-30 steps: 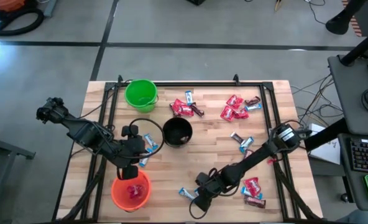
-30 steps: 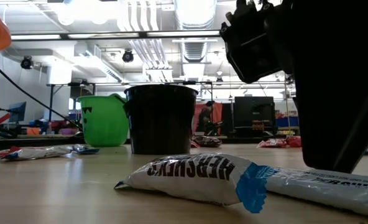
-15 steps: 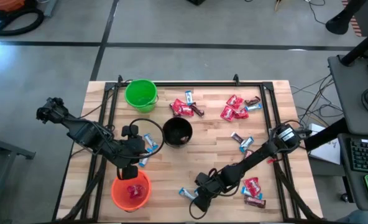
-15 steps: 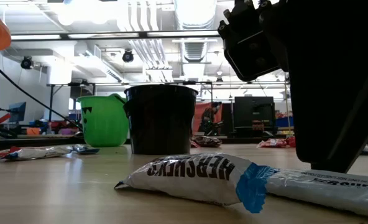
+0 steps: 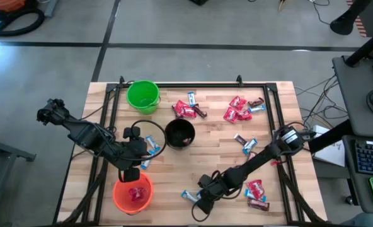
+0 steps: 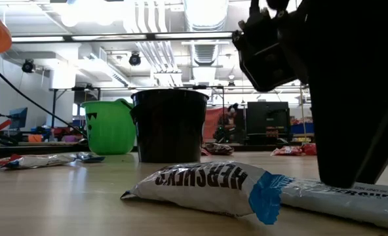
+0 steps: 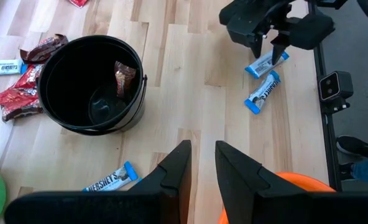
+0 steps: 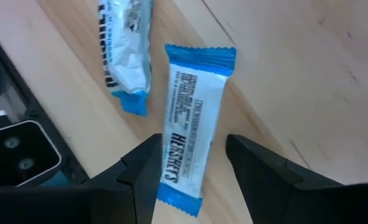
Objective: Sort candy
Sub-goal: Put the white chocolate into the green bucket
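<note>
The right pincer (image 8: 190, 163) hung open and empty over a blue-and-white candy bar (image 8: 191, 127), its long axis running straight between the fingers

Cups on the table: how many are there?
3. The green cup stands at the far left, the black cup near the middle, and the orange cup at the near left edge, below the left gripper.
</note>
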